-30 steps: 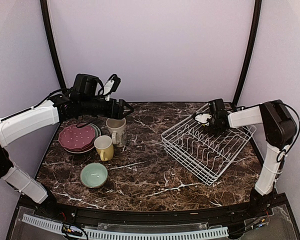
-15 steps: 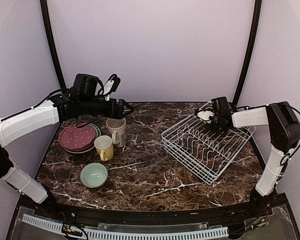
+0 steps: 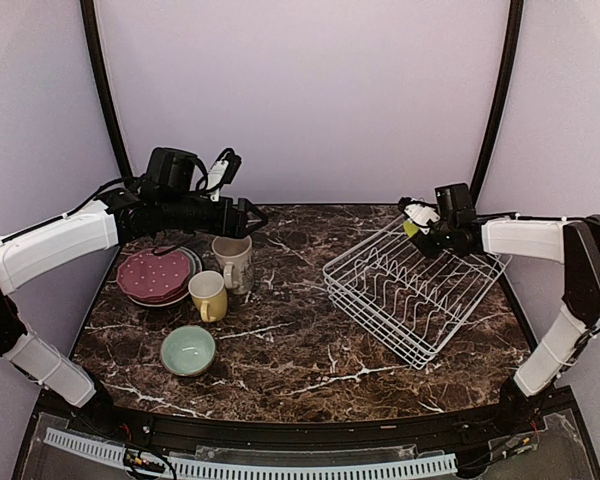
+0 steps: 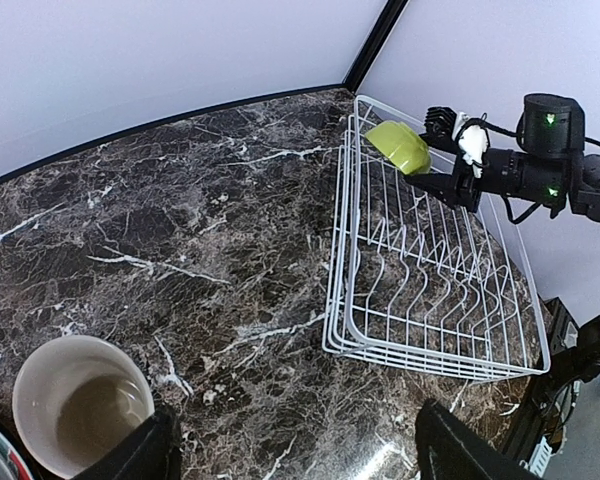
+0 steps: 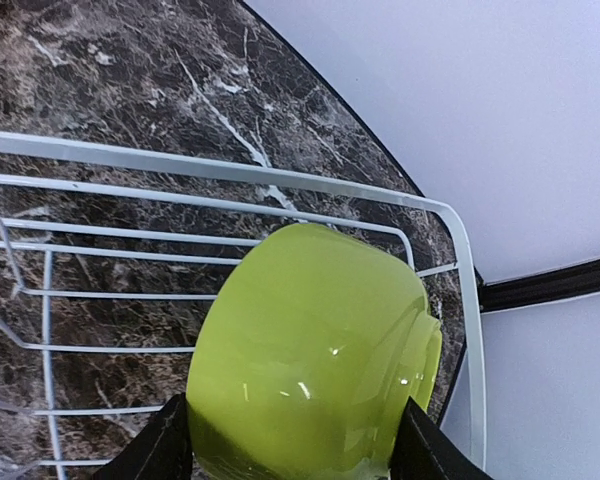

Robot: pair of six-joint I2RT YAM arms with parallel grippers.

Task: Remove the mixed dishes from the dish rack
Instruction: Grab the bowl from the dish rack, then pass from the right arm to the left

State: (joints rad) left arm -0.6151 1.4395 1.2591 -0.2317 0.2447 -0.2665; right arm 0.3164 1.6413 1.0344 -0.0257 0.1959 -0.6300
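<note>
Between right gripper [image 5: 290, 445] fingers: lime-green cup [image 5: 310, 350], clamped by its sides.
Below it: dish rack [image 3: 410, 290], far corner.
Left gripper [image 4: 300, 455]: spread wide, empty, near cream-grey mug [image 4: 75, 415].
Risk: glossy rounded cup could slip free and strike the wires.

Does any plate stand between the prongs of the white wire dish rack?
No: in the left wrist view the prongs of the white wire dish rack stand bare.
</note>
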